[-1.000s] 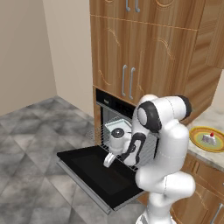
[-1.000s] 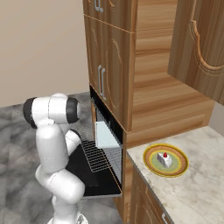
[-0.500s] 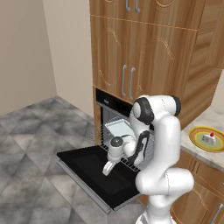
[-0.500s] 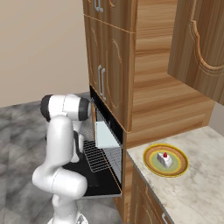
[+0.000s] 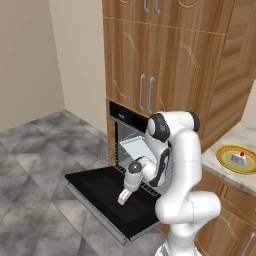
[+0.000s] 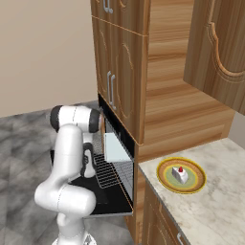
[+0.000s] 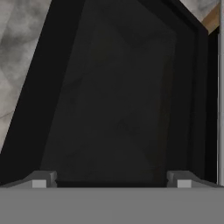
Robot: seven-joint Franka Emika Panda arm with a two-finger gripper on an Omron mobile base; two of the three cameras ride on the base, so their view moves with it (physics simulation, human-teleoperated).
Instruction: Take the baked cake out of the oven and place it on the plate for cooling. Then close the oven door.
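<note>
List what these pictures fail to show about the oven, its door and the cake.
- Oven interior: right base view, mostly hidden by the cabinet side.
- Baked cake details: too small on the plate.
- Door's near edge: hand view, cut off behind the gripper.

A pale square tray (image 5: 136, 148) is seen lying on a pulled-out wire rack (image 5: 121, 161); in the right base view the tray (image 6: 115, 147) is seen above the rack (image 6: 111, 173). Tall wooden cabinet doors (image 5: 145, 75) with silver bar handles (image 5: 146, 94) are mounted above. A pale marbled counter (image 6: 215, 206) is placed to the right, over wooden lower cabinets (image 6: 153, 221). The floor (image 5: 40, 160) is covered with grey stone tiles, and a beige wall (image 5: 30, 60) is seen at the left.
</note>
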